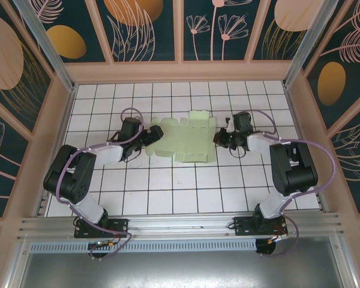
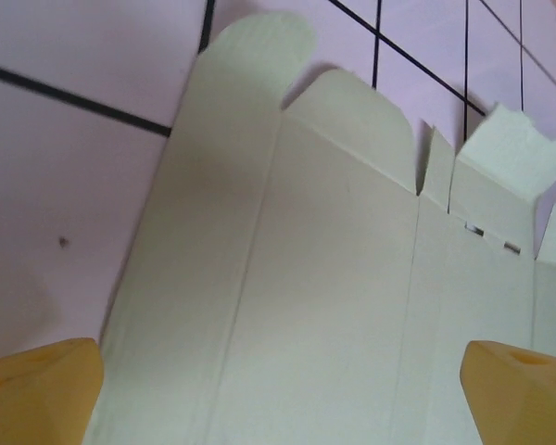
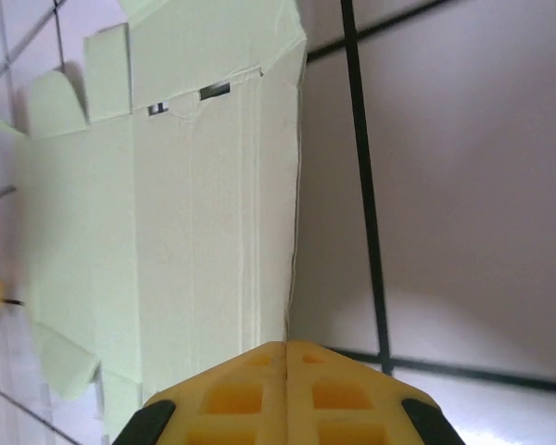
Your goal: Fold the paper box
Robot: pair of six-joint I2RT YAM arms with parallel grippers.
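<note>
Left end effector [image 1: 151,137] is released, and in the left wrist view its 2 yellow fingertips [image 2: 39,392] sit at opposite bottom corners with the card spread between them. The right end effector [image 1: 221,139] is clenched: in the right wrist view its [image 3: 285,360] 2 yellow tips meet in 1 seam. The card's edge runs straight down into that seam, though whether card is nipped in there I cannot tell. Both arms reach inward from their bases at the near edge, elbows bent outward and wrists low, facing each other across the sheet. The paper box [image 1: 186,141] lies unfolded on the white tiled surface [image 1: 168,192], between the 2 end effectors and around the middle of the grid. The top view gives the whole outline and both arms. The left wrist view shows the creases [image 2: 259,278] and 2 rounded flaps at the card's far end. The right wrist view picks out small slots [image 3: 213,91] near a notched end and a straight right edge [image 3: 295,232], with shadow on the tile beside it. From above, the long axis runs left to right from 1 end effector to the other, with flaps pointing to the far and near sides.
</note>
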